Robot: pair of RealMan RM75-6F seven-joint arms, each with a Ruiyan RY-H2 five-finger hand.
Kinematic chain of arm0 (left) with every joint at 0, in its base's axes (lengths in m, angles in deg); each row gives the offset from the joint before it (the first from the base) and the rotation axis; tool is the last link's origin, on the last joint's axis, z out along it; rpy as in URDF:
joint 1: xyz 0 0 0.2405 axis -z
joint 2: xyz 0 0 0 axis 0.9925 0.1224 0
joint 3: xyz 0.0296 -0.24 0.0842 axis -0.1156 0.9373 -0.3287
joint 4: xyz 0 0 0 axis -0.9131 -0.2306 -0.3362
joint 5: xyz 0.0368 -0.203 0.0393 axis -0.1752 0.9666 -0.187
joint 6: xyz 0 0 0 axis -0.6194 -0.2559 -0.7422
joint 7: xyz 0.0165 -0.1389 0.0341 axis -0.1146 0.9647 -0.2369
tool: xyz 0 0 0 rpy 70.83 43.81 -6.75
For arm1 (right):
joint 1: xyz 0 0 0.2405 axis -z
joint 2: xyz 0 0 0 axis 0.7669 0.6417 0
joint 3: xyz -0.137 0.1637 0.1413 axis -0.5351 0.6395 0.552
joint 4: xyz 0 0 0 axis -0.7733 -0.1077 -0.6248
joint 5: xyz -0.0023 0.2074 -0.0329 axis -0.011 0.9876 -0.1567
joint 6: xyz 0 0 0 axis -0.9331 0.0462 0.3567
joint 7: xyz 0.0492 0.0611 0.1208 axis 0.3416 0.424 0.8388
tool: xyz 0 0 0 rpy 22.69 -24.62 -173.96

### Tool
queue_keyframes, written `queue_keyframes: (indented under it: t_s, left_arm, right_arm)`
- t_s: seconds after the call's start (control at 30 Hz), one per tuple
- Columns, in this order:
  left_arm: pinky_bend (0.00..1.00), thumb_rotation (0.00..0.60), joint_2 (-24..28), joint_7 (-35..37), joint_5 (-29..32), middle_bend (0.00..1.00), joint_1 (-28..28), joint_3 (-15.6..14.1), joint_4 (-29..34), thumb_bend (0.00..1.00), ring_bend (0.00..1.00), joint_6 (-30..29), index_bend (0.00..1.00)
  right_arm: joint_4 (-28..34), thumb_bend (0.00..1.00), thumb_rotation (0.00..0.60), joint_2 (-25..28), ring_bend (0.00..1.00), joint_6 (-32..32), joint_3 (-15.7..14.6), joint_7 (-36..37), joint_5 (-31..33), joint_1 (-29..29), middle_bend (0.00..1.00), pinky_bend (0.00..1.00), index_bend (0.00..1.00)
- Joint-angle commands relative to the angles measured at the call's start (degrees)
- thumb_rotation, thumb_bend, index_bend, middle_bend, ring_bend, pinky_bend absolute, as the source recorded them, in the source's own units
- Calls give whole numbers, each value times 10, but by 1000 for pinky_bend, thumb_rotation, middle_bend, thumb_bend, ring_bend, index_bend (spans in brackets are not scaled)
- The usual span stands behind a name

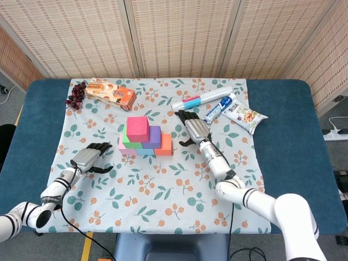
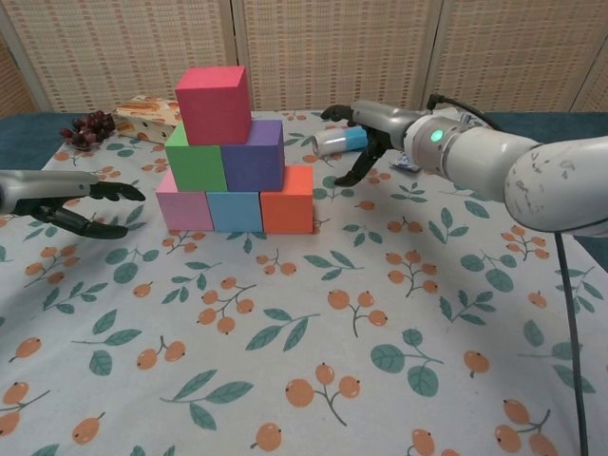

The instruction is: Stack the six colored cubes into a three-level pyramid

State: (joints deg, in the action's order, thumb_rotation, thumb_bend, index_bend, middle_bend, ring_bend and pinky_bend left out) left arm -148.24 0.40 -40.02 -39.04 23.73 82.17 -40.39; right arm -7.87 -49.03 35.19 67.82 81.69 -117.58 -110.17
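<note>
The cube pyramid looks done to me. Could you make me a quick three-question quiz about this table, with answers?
1. True or false: the red cube sits alone on the top level of the pyramid.
2. Which cube is at the right end of the bottom row in the chest view? A) pink B) orange C) green
3. What does the left hand hold?

Key:
1. True; it rests on the green cube and the purple cube.
2. B, the orange cube, beside the light blue cube.
3. Nothing; like the right hand, it is open beside the stack.
</note>
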Motion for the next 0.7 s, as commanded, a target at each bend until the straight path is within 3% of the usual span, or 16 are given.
queue_keyframes:
  t_s: [0.03,0.7]
  left_arm:
    - [0,199,-4,-1,-2,0,2,1,-3,291,0,2,39]
    - [0,202,-20,-6,-16,0,13,3,-11,290,0,16,40]
  right_arm:
    - [-33,0,600,-26,0,-1,1,27,-24,-10,0,0,0]
    - [-152,0,600,-102,0,-8,8,102,-83,-35,0,0,0]
